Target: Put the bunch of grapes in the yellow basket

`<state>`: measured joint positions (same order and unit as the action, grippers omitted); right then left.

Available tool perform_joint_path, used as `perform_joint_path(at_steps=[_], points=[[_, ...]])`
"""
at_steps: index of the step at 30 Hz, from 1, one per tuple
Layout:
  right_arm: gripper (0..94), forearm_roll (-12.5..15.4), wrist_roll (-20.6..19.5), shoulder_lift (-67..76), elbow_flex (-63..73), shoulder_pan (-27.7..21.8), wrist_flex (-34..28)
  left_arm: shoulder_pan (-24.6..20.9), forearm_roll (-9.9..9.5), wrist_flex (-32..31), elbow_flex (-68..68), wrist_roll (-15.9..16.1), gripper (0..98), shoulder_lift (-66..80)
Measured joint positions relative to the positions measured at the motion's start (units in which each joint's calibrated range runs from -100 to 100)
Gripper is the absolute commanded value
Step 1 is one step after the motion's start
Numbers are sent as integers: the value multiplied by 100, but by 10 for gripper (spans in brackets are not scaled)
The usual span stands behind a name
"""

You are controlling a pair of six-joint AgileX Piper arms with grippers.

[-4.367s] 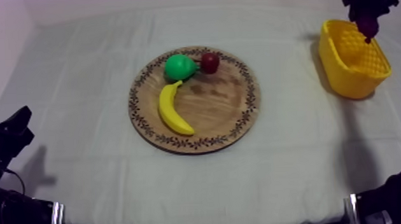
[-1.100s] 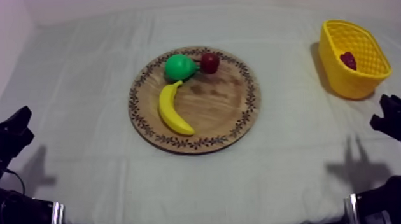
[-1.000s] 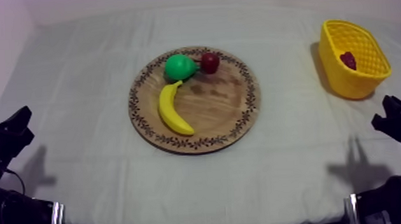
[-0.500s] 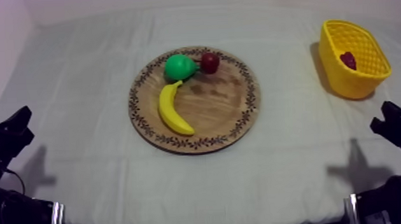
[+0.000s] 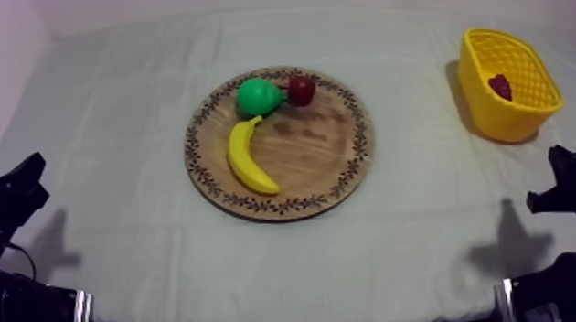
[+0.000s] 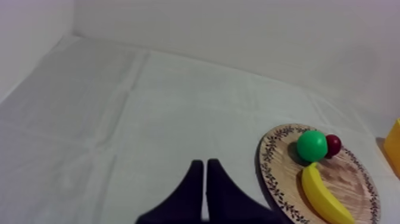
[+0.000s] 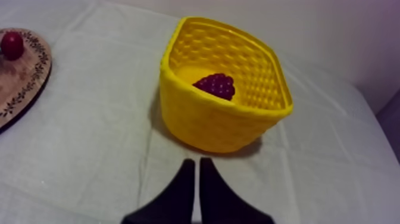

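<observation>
**Item 1. Right gripper** (image 7: 195, 162): 2 black fingers lie together as a narrow wedge with nothing between them. It sits low at the right edge of the table, on the near side of the yellow basket (image 7: 226, 122) and apart from it. The tips aim at the basket's near wall.

**Item 2. Left gripper** (image 6: 205, 162): its 2 fingers are likewise pressed together and hold nothing. It sits low at the left edge over bare cloth (image 5: 116, 105), well apart from the wooden board (image 5: 319, 153).

**Item 3. Bunch of grapes** (image 7: 218, 85): 1 dark red-purple cluster lies on the floor inside the yellow basket. Its lower edge is hidden behind the basket's near wall. From above it appears slightly longer from far left to near right. I cannot tell which end is the stem.

**Item 4. Yellow basket:** it stands upright and open-topped on the cloth at the far right of the table. Contents: 1 piece, the bunch of grapes.

**Item 5. Wooden board:** round with a patterned rim, it lies flat at the table's centre. Contents, 3 pieces:
- **Pear** (image 5: 257, 96): green, on the far side of the board.
- **Small red fruit** (image 5: 300, 89): just beside the pear, to its right.
- **Banana** (image 5: 246, 155): left of the board's centre. Its long axis runs from the far end, beside the pear, to the near right, and its curve bulges left.
</observation>
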<state>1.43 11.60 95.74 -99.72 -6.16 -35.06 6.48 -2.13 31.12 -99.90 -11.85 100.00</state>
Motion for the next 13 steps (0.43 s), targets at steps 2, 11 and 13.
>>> perform_joint_path(at_steps=[2, 11, 13], points=[[5, 0, 0, 0, 0, 0, 0, 0, 0, 0, 0, 0, 1, 0], [5, 0, -14, 0, 0, 3, 0, 0, 0, 0, 0, 0, 1, 0], [5, 0, -16, 0, 0, 3, 0, 0, 0, 0, 0, 0, 1, 0]])
